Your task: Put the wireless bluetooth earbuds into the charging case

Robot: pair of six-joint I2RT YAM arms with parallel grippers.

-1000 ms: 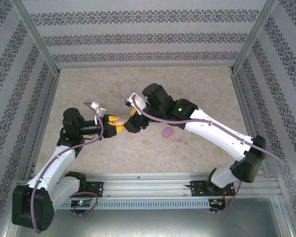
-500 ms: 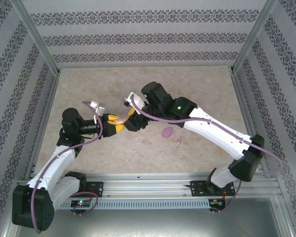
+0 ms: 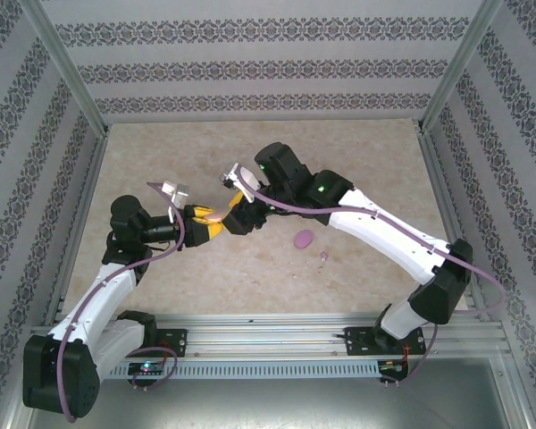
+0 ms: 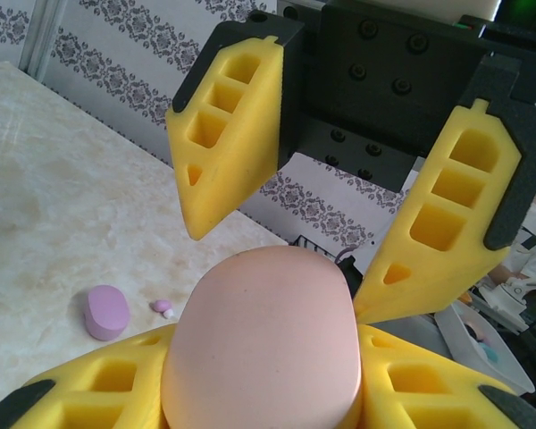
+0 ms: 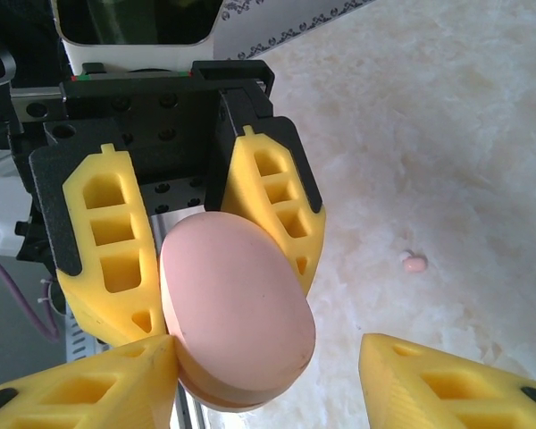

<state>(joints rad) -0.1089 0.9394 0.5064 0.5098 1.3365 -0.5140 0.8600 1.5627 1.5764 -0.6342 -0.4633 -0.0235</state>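
The left claw [image 3: 205, 224] is clamped on the pink case [image 3: 217, 216], its yellow foam fingers [image 5: 272, 210] pressing the case's two long sides. The case is a smooth, matte, salmon-pink oval, held in the air above the table [image 3: 366, 161]. In the right wrist view a fine seam runs round its lower rim, and the two halves sit shut together.

The right claw [image 3: 236, 214] faces the pink case from the opposite side with its jaws spread wide, gripping nothing. Its fingertips [image 4: 201, 210] stand on either side of the case's free end. One is clearly apart from the case. The other is right at the case's edge, and I cannot tell whether it touches.

The buds in view lie loose on the table. One earbud [image 3: 323, 257] lies to the right of the pink case and well apart from it, with the purple case [image 3: 304, 239], a closed lilac oval, between the two. From the left wrist this bud looks tiny beside that oval, with a rounded pinkish head over a short paler stub. From above it is a lilac speck.

In the right wrist view a pale pink bud [image 5: 414, 263] lies on the table to the right of the pink case, well apart from it. It is a small rounded bead with a lighter nub on top.
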